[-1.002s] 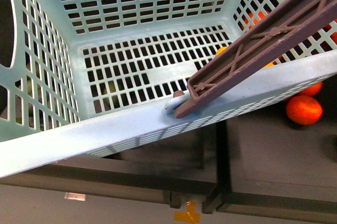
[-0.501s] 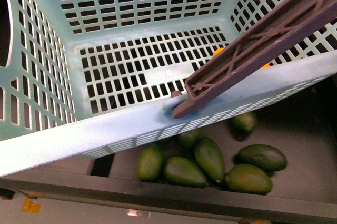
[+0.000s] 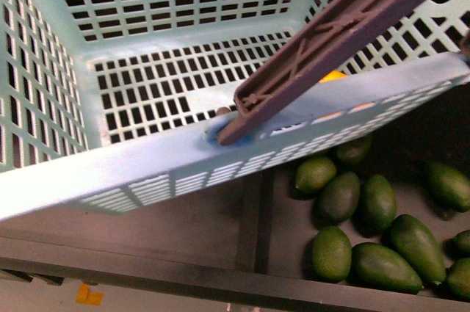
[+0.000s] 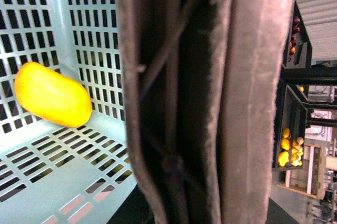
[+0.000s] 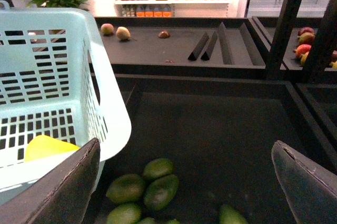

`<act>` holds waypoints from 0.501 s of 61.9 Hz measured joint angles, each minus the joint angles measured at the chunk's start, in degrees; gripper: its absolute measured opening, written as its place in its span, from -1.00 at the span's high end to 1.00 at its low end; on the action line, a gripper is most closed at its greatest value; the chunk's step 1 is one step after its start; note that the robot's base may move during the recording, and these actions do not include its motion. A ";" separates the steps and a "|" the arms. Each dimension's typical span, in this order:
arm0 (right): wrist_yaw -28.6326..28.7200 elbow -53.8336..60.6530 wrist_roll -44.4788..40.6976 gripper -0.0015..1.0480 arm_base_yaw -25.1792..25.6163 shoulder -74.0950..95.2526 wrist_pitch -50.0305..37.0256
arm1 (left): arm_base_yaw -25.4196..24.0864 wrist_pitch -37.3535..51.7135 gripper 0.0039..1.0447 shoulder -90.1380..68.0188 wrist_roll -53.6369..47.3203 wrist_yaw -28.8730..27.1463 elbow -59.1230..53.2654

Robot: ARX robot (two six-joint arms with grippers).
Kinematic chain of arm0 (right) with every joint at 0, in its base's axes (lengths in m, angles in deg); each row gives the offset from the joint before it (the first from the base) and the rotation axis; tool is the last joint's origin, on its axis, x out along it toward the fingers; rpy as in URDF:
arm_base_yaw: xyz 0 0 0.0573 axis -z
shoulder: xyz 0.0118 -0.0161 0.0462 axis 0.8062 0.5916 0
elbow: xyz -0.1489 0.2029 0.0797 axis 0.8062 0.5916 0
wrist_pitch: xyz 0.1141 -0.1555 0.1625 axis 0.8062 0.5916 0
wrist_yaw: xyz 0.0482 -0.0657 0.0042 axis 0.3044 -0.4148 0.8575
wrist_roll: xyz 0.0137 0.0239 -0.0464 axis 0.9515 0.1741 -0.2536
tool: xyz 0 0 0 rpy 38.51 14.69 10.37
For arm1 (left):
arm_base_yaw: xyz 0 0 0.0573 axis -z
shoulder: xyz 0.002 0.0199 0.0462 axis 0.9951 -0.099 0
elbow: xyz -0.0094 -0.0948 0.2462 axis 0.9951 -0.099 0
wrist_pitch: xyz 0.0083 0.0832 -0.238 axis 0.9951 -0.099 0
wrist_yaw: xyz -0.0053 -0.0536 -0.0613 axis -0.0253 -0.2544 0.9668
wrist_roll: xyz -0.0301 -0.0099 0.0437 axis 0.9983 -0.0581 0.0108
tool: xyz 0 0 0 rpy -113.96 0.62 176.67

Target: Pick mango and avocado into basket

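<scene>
**Arrival at the avocado bin, with the mango already aboard.**

Front view: the avocados [image 3: 382, 268], absent from the frame a second ago and half-hidden under the rim half a second ago, now lie in the open below the basket [image 3: 147, 180], whose handle [image 3: 330, 33] crosses its mouth. A sliver of the mango [image 3: 334, 75] shows behind that handle.

Left wrist view: the mango [image 4: 52, 95] rests on the basket floor. The handle [image 4: 210, 97] fills the lens, and the left gripper's fingertips show at the bottom edge, on both sides of it.

Right wrist view: the right gripper [image 5: 184, 187] hangs empty, its fingers [image 5: 63, 192] spread wide. The avocados [image 5: 160, 191] lie beneath and between them, and the basket [image 5: 105, 124] is just beside one finger. By this showing, only the avocado pick remains.
</scene>
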 joint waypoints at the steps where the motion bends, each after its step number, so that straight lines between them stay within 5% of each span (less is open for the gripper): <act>1: 0.00 0.00 0.00 -0.83 0.00 0.00 0.00 | 0.07 0.00 0.72 0.00 -0.04 0.04 0.00; 10: -1.14 -0.17 0.20 -0.83 -0.13 0.20 0.52 | 0.33 0.00 0.72 0.00 0.48 1.49 0.00; 15: -14.75 -7.10 6.88 -0.83 -1.62 4.59 17.92 | 0.61 0.00 0.72 0.00 0.66 1.90 0.00; 19: -21.75 -12.63 9.46 -0.83 1.86 9.46 29.94 | 0.94 0.02 0.72 0.00 0.83 2.16 0.00; 24: -19.65 -14.43 9.07 -0.83 8.35 13.25 32.79 | 1.18 0.04 0.72 0.00 0.81 2.47 0.00; 31: -9.09 -16.87 2.73 -0.83 19.71 20.76 25.83 | 1.18 0.02 0.72 0.00 0.98 2.29 0.00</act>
